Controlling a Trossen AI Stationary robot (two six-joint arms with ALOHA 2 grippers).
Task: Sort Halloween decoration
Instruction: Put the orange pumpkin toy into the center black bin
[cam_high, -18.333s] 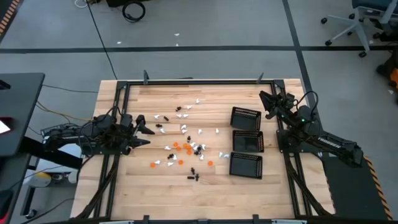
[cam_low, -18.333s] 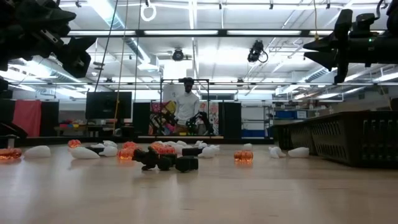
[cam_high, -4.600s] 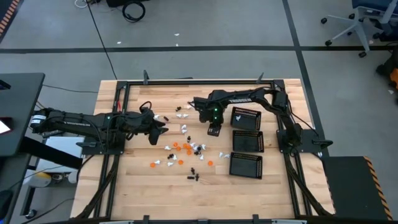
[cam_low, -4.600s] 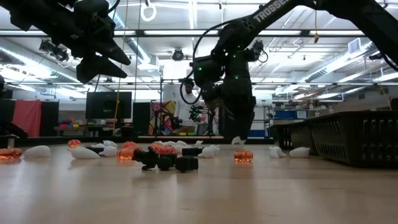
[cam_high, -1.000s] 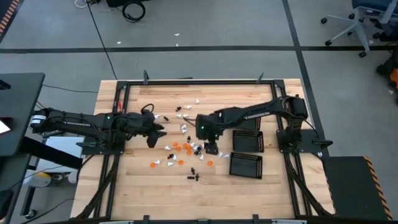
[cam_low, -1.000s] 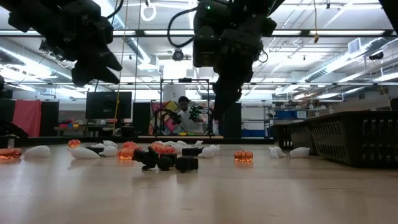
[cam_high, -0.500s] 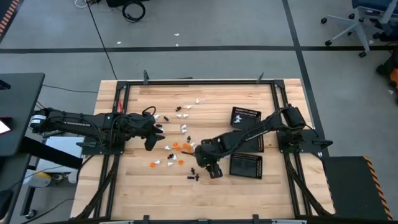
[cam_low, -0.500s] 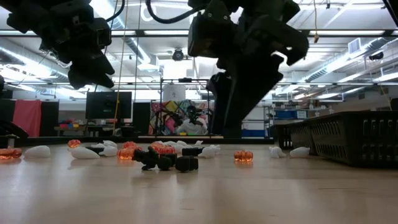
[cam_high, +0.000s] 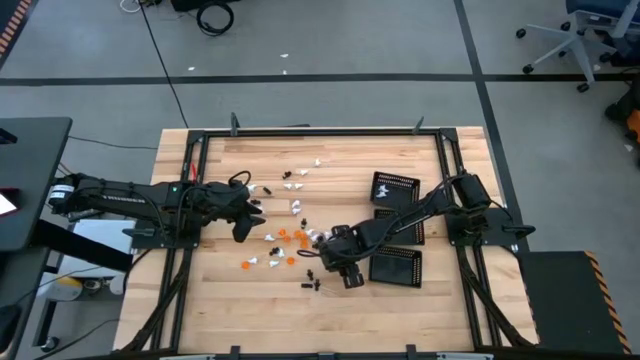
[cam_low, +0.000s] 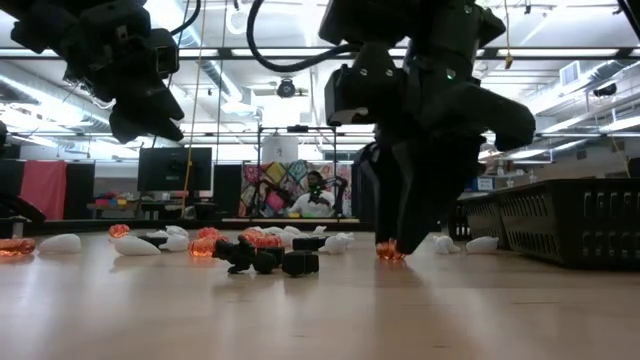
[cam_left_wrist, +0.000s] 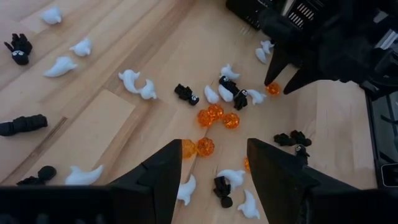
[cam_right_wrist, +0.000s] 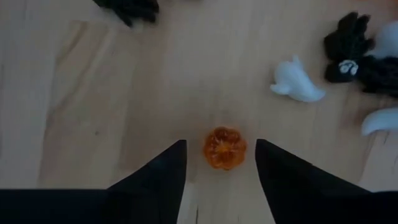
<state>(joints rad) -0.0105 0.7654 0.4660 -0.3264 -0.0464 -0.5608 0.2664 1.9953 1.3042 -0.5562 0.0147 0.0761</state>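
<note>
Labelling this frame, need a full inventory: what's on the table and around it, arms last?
orange pumpkin: one, orange, on the wood between the right gripper's fingers, not yet gripped
other orange trinkets: several, orange, clustered mid-table
white ghosts: many, white, scattered across the table's middle
black trinkets: several, black, mixed among the rest
mesh trays: three, black, in a row on the table's right side
table: one, light wood with a black frame
person: one, far back in the room
left gripper: open, above the left edge of the scatter
right gripper: open, down at the table astride the orange pumpkin
</note>
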